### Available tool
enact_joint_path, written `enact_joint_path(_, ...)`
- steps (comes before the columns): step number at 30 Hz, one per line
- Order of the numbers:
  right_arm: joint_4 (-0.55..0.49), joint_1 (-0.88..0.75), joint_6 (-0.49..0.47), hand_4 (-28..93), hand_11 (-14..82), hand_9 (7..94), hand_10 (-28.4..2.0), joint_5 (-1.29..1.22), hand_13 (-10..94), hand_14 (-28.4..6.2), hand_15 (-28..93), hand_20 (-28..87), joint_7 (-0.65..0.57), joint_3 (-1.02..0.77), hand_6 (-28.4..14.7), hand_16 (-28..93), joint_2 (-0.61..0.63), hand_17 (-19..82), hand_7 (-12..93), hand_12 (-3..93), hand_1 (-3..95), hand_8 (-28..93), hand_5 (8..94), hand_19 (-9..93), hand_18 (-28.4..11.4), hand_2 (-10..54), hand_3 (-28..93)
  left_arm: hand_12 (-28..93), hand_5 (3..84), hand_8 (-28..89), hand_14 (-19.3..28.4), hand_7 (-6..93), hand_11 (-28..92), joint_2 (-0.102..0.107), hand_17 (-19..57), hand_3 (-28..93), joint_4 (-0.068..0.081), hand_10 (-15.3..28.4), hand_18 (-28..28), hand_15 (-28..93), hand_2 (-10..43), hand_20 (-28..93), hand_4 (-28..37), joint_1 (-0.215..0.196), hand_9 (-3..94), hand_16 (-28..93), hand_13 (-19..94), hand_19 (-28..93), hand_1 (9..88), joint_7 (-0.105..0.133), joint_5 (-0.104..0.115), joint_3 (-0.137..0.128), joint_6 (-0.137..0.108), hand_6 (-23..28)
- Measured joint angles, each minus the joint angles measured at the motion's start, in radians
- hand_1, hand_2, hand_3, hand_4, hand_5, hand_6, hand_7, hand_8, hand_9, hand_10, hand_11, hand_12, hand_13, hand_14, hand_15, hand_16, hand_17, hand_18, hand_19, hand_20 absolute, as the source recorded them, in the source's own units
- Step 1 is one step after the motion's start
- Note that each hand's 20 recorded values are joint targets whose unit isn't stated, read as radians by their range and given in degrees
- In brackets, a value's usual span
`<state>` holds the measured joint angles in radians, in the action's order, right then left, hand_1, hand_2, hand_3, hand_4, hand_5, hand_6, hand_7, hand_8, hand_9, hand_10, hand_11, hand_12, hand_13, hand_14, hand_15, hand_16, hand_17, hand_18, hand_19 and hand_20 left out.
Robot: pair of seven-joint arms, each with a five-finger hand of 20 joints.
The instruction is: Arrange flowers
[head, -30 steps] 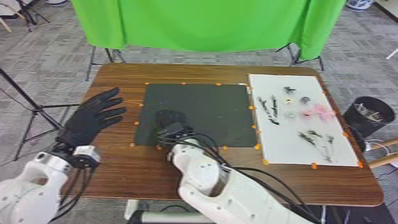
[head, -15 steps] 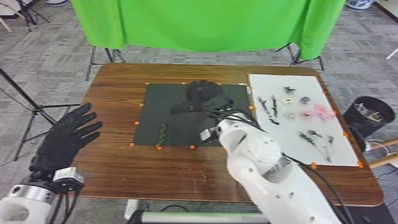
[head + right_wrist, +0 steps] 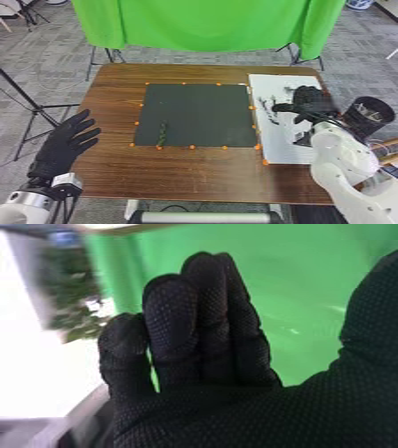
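On the dark mat (image 3: 200, 112), close to its near left corner, lies one green stem (image 3: 163, 134), its lower end by the near edge; the arrangement looks barely begun, with this single piece laid out and the rest of the mat bare. Dark sprigs (image 3: 273, 118) lie on the white sheet (image 3: 282, 150) to the right, presumably waiting their turn; what else lies beneath the right hand (image 3: 313, 102) is hidden, so I cannot tell how many pieces are left. That hand is over the far part of the sheet, its fingers bent and close together, the thumb standing wide of them, with nothing in its hold; the left hand (image 3: 62, 146) is at the table's left edge, fingers spread, holding nothing.

Room is tightest on the right, where the sheet runs near the table (image 3: 191, 175) edge and a black bin (image 3: 370, 112) stands just beyond; a low outward sweep could catch its rim; leftward, the way across the mat seems free.
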<state>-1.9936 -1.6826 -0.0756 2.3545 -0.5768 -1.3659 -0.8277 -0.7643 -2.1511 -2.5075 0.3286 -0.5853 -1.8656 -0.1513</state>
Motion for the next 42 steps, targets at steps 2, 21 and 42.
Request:
enact_joint_path(2, 0.001, -0.044, -0.002, -25, 53.2, 57.2, -14.9, -0.001, 58, -11.9, 76, 52, -0.035, -0.051, -8.7, 29, 0.03, 32, 38, 35.1, 15.2, -12, 50.6, 93, -22.1, -9.5, 78, 16, 27.0, -11, 16.3, 20.2, 21, -0.002, -9.3, 69, -0.001, 12.4, 23.0, 30, -4.5, 7, -23.8, -0.002, 22.6, -1, 19, 42, 24.7, -0.001, -0.001, -0.001, 0.0, 2.7)
enact_joint_path(21, -0.051, -0.217, -0.383, -26, 54.5, 60.4, -14.7, -0.131, 60, -11.0, 75, 49, -0.191, -0.262, -8.0, 27, 0.039, 30, 36, 35.4, 15.6, -10, 54.4, 90, -22.4, -9.5, 77, 16, 26.9, -11, 16.4, 20.3, 21, 0.0, -9.3, 69, -0.001, 12.4, 22.9, 30, -4.6, 7, -23.9, -0.008, 22.5, -1, 19, 42, 24.7, -0.005, 0.0, -0.004, 0.001, 2.8)
enact_joint_path(42, -0.015, -0.214, -0.319, -28, 54.8, 78.2, -9.6, -0.293, 74, -7.9, 77, 52, -0.165, -0.262, -0.8, 31, 0.021, 40, 48, 42.8, 44.6, 14, 69.5, 93, -21.6, -8.6, 80, 16, 26.9, -11, 16.4, 20.4, 21, -0.004, -9.3, 69, -0.001, 12.4, 22.9, 30, -4.4, 7, -23.8, -0.013, 22.6, -1, 19, 42, 24.6, -0.005, 0.001, -0.002, 0.0, 2.7)
